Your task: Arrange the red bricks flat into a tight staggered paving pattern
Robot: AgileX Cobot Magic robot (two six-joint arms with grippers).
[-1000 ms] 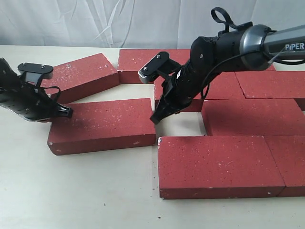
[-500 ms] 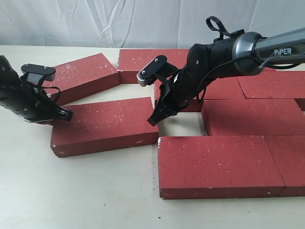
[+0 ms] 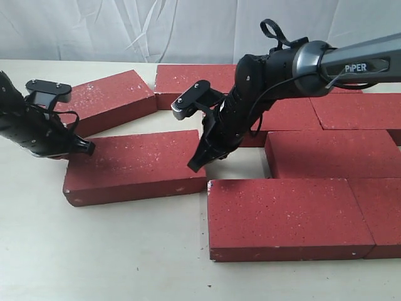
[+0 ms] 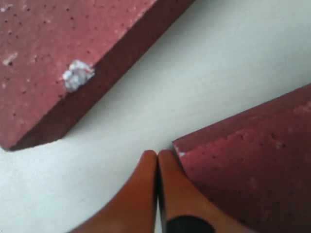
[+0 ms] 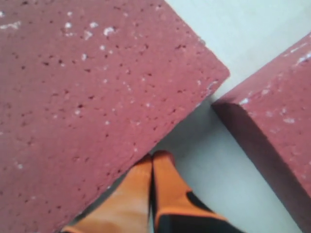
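Several dark-red bricks lie flat on the table. One loose brick (image 3: pixel 133 166) lies slightly askew between my two grippers. My left gripper (image 3: pixel 89 148) is shut and empty, its tips against that brick's far-left corner (image 4: pixel 243 160). My right gripper (image 3: pixel 195 164) is shut and empty, its tips touching the same brick's right end (image 5: pixel 97 97). Another loose brick (image 3: pixel 106 100) lies angled at the back left, seen close as a brick (image 4: pixel 73 48) in the left wrist view. On the right, bricks stand in rows, the front one (image 3: pixel 285 216) just right of the loose brick.
A gap of bare table (image 3: pixel 241 166) lies between the right gripper and the middle-row brick (image 3: pixel 332 153). Back-row bricks (image 3: pixel 188 78) run behind the right arm. White cloth hangs behind the table. Open tabletop (image 3: pixel 94 251) stretches along the front left.
The right gripper moved left and down against the loose brick's right end. That brick slid a little left, and the left gripper stayed still.
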